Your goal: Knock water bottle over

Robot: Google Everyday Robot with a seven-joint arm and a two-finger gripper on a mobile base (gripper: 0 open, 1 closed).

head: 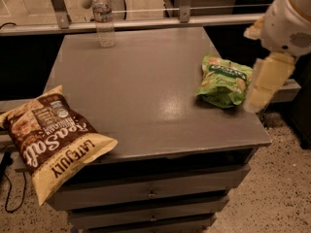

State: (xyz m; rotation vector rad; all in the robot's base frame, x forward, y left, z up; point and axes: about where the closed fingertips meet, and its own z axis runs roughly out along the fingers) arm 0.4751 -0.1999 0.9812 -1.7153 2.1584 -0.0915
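The water bottle (104, 19) is small, clear and ribbed, with a white cap and a narrow label band. It stands upright at the far left edge of the grey table (141, 91). My gripper (263, 85) hangs at the right edge of the table, just right of a green chip bag, below the white arm (289, 18). It is far from the bottle, across the width of the table, and holds nothing that I can see.
A green chip bag (224, 80) lies near the table's right edge. A large brown and yellow chip bag (51, 137) overhangs the front left corner. Drawers (150, 193) sit below the top. A metal rail (146, 23) runs behind the table.
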